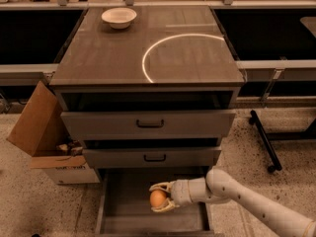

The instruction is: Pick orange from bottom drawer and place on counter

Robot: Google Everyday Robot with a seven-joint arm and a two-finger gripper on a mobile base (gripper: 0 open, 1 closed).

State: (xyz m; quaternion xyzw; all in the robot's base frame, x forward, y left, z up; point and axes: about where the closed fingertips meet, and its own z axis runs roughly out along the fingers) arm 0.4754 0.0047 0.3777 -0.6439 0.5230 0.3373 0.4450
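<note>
The orange is a small round fruit held between the fingers of my gripper inside the open bottom drawer. The gripper is shut on it, one finger above and one below. My white arm reaches in from the lower right. The orange is lifted above the drawer floor. The counter is the dark cabinet top above, with a bright curved arc on it.
A white bowl sits at the counter's back left. Two drawers with black handles stick out above the bottom drawer. An open cardboard box stands at the cabinet's left. A black stand leg lies on the speckled floor at right.
</note>
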